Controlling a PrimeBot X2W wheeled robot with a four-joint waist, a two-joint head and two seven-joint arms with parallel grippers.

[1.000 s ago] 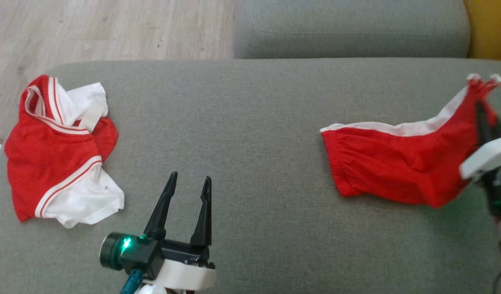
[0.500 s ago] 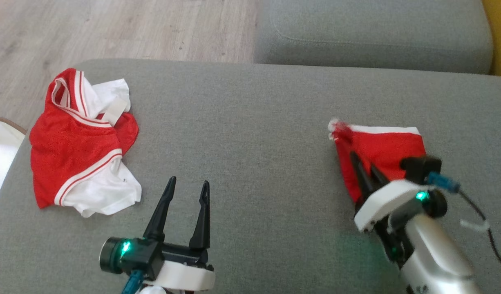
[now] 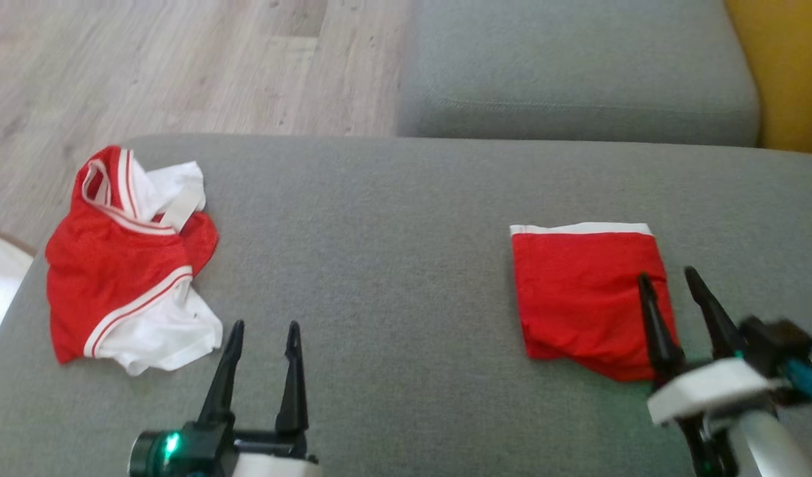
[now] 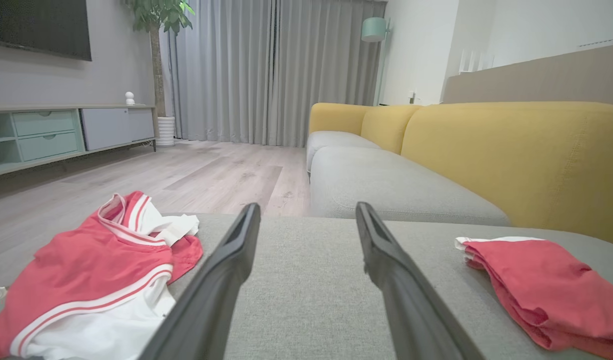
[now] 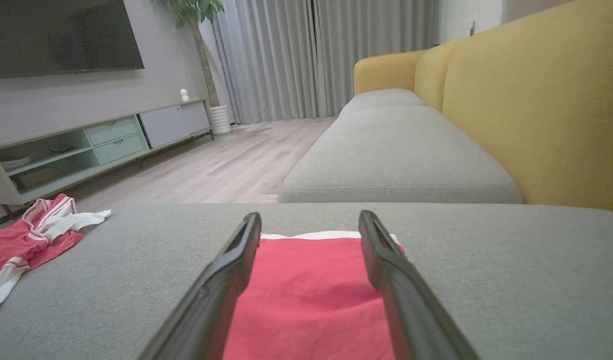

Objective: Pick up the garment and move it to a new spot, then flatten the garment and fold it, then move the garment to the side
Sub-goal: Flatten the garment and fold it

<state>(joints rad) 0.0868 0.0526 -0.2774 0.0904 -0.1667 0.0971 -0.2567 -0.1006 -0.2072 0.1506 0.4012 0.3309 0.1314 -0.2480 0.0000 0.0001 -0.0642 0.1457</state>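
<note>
We start with the broad grey seat cushion [image 3: 406, 199], which spans the head view from edge to edge. It is a coarse, tight woven fabric with rounded edges. Pale wood-plank floor [image 3: 181, 59] fills the upper left. A second grey cushion [image 3: 578, 66] with a stitched seam sits at the top centre, and a smooth yellow backrest [image 3: 793, 66] stands in the upper right corner.

A crumpled red mesh jersey [image 3: 114, 265] with white panels and striped trim lies at the left of the frame, well apart from the work.

The garment [image 3: 578, 291] lies right of centre on the seat. It is thin red cloth folded into a near-rectangle, with a white band along its top edge and a slightly uneven bottom edge.

The right gripper [image 3: 666, 273] hovers at the garment's lower right corner, its jaws spread and pinching nothing. The left gripper [image 3: 265, 324] rests at the bottom left of centre, its jaws equally spread and nothing between them.

We judge the fold to be done and the shift to the side to be next. That calls for pinching all the layers together at one edge, so the limp stack does not slide open when it is lifted.
</note>
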